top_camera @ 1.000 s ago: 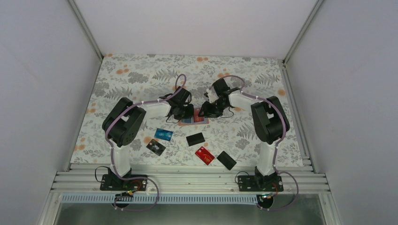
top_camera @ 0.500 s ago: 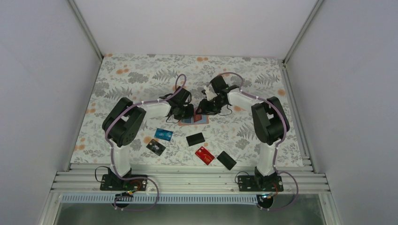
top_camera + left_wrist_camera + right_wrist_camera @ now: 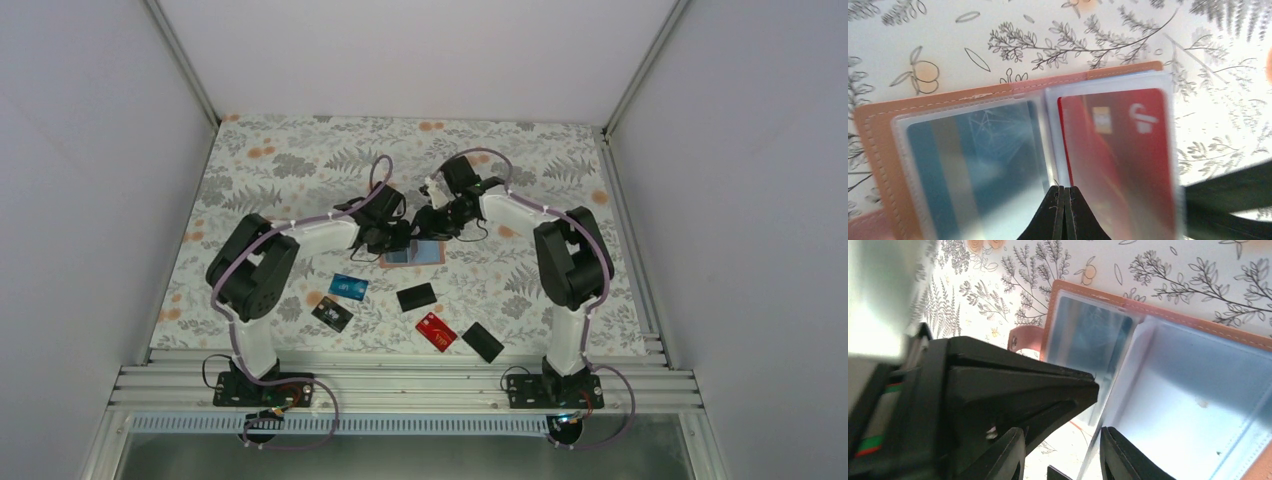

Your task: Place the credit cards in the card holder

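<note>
The left gripper [image 3: 1065,200], pressed together, rises off the open card holder [image 3: 878,150] while the half-spread right gripper [image 3: 1060,460] has lifted a clear sleeve [image 3: 1120,375], apparently exposing an empty pocket.

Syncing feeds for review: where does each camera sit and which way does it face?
Top external: overhead from behind, looking down at the table; left arm, right arm show.
Left wrist: on its arm, straight down onto open card holder; shut left tool at bottom.
Right wrist: low, facing across the card holder; open right tool at bottom.
Shared: the card holder.
</note>
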Motion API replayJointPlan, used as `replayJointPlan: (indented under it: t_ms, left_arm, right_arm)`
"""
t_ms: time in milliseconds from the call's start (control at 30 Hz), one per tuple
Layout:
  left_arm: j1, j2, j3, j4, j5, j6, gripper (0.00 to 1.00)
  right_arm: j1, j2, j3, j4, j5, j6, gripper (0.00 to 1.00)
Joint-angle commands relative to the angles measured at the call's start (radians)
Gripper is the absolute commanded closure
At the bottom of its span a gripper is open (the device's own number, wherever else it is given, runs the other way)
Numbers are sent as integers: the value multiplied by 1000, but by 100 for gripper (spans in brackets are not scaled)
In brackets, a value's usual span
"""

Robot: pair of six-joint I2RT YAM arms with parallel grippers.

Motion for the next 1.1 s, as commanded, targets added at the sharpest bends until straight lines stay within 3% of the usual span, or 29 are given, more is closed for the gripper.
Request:
replayJointPlan:
  t_ms: [0, 333, 667, 900, 1067]
  left_arm:
    - [14, -81, -15, -36, -32, -7, 98]
    - [72, -219, -115, -59, -81, -21, 98]
    - [102, -488, -305, -106, -168, -7, 95]
    - [84, -649, -410, -138, -111, -2, 93]
    - [-8, -743, -447, -175, -105, -51, 91]
  right_arm:
    - [25, 29, 46, -3, -19, 10, 60]
    - [74, 98, 111, -9, -26, 28, 60]
    - [103, 149, 186, -9, -93, 33, 60]
    - [103, 38, 121, -23, -12, 27, 60]
    - [103, -103, -37, -6, 86, 53, 59]
